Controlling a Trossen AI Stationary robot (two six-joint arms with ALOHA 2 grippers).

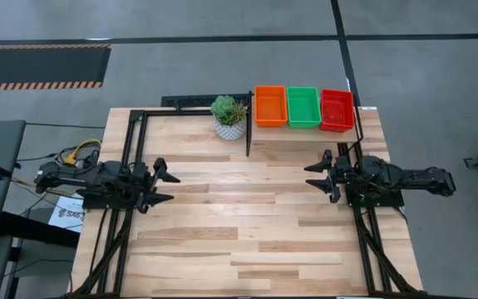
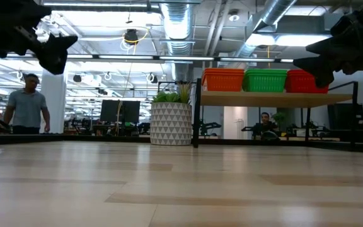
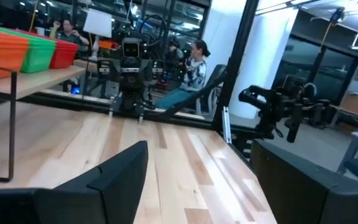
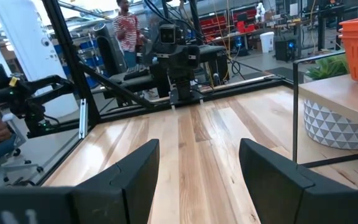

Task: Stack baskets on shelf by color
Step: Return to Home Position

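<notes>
Lining the pale wooden shelf (image 2: 276, 98), rectangular mesh baskets (image 2: 265, 79) sit.

The shelf (image 1: 305, 134) stands at the tabletop's (image 1: 247, 224) far edge, right of centre; the baskets (image 1: 304, 107) sit on it in a row (just beside one another). The plant (image 1: 228, 116) stands just left of it, on the tabletop.

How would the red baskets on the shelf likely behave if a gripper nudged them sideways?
The red baskets look like thin ribbed plastic, so they are probably light and apt to slide on the smooth shelf board. They sit at the shelf's right end, so an outward push might tip them off the edge.
</notes>
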